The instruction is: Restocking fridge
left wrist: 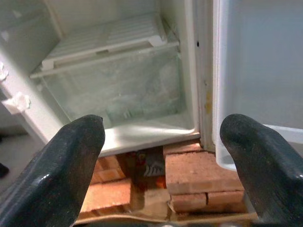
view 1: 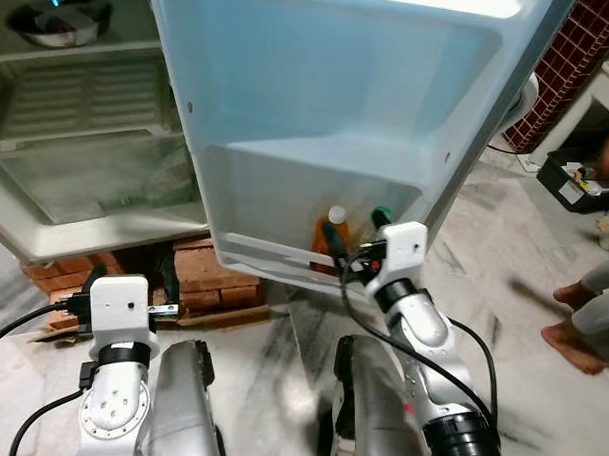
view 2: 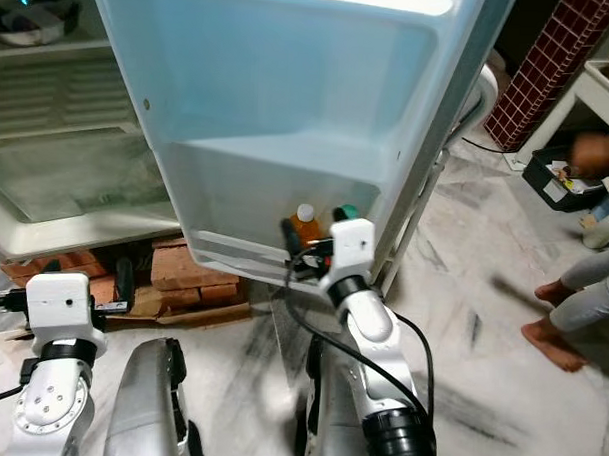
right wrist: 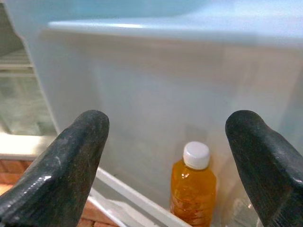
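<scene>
The fridge door (view 1: 320,78) stands open toward me. Its bottom door shelf (view 1: 264,252) holds an upright orange juice bottle (right wrist: 193,187) with a white cap, and beside it a green-capped bottle (view 1: 382,216). My right gripper (view 1: 356,238) is open just in front of this shelf, level with the bottle tops, with nothing between its fingers. My left gripper (view 1: 133,264) is open and empty low on the left, facing the fridge's lower compartment (left wrist: 118,90) and the bricks (left wrist: 189,175) under it.
A steel bowl (view 1: 57,19) sits on an upper fridge shelf. The fridge rests on stacked bricks (view 1: 213,270). A person's legs and feet (view 1: 581,328) are on the marble floor at the right, near a black box (view 1: 576,182) and a red-tiled pillar (view 1: 570,67).
</scene>
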`<state>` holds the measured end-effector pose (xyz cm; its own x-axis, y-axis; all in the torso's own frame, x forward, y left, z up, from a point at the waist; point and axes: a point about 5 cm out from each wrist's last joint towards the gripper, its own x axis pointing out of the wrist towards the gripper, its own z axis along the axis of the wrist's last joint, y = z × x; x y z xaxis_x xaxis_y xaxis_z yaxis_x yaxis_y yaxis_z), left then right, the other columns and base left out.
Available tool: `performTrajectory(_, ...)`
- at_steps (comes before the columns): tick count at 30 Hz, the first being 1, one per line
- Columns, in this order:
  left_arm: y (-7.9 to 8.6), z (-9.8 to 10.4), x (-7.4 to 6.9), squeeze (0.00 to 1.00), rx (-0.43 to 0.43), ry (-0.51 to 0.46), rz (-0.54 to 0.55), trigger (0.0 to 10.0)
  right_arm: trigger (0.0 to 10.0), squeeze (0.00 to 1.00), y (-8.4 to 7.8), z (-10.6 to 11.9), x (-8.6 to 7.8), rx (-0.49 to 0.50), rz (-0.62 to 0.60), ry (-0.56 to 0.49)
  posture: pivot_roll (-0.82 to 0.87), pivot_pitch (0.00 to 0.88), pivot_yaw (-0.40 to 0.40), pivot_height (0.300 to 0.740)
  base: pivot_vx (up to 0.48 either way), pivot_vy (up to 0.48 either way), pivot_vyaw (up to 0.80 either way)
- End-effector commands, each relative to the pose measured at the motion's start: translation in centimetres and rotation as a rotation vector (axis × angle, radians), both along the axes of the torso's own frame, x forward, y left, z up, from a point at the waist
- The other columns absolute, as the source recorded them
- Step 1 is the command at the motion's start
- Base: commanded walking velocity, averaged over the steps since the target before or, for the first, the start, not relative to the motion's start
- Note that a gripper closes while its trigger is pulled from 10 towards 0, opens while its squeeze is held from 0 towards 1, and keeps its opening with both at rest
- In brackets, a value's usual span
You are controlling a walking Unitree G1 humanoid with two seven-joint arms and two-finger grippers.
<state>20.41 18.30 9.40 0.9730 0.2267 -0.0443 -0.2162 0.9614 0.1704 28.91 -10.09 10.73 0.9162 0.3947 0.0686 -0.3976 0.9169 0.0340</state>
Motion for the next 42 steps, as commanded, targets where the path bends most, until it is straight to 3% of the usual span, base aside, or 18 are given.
performTrajectory(1,-0.3,-0.3,-0.1,0.00,-0.005,0.012,-0.015,10.0,10.0,0.00,-0.8,-0.2,-0.3,-0.014,-0.011,0.018,0.07,0.072,-0.039,0.602,0.000,0.000,0.00)
performTrajectory(8,-0.2,-0.3,-0.8,0.00,0.000,0.016,-0.017,10.0,10.0,0.00,-3.4,-2.1,-2.2,-0.032,-0.079,0.101,0.09,0.069,-0.057,0.632,0.000,0.000,0.00)
performTrajectory(13,0.9,-0.9,-3.1,0.00,0.002,0.039,0.031,10.0,10.0,0.00,-5.4,-2.5,-4.1,-0.069,-0.103,0.115,0.08,0.057,-0.053,0.662,0.000,0.000,0.00)
performTrajectory(16,0.6,-1.0,-3.0,0.00,0.003,0.040,0.013,10.0,10.0,0.00,-5.4,-1.8,-4.2,-0.056,-0.076,0.097,0.08,0.057,-0.054,0.677,0.000,0.000,0.00)
performTrajectory(18,0.3,-0.7,-2.6,0.00,0.000,0.029,0.000,10.0,10.0,0.00,-4.9,-0.9,-4.5,0.031,-0.015,0.093,0.08,0.057,-0.054,0.687,0.000,0.000,0.00)
performTrajectory(22,0.1,-0.5,-2.2,0.00,-0.006,0.017,-0.008,10.0,10.0,0.00,-4.6,1.4,-4.7,0.113,0.085,0.072,0.07,0.060,-0.054,0.712,0.000,0.000,0.00)
performTrajectory(26,-0.2,-0.5,-2.1,0.00,-0.013,0.010,-0.025,10.0,10.0,0.00,-4.5,2.6,-4.8,0.091,0.151,0.050,0.06,0.067,-0.053,0.732,0.000,0.000,0.00)
performTrajectory(33,-0.5,-0.5,-1.8,0.00,-0.017,0.009,-0.031,10.0,10.0,0.00,-4.6,1.2,-4.8,0.059,0.142,0.102,0.06,0.069,-0.054,0.740,0.000,0.000,0.00)
performTrajectory(42,-0.5,-0.4,-1.4,0.00,-0.014,0.012,-0.035,10.0,10.0,0.00,-4.3,-0.8,-5.1,0.010,0.138,0.197,0.07,0.068,-0.055,0.740,-0.333,0.000,0.00)
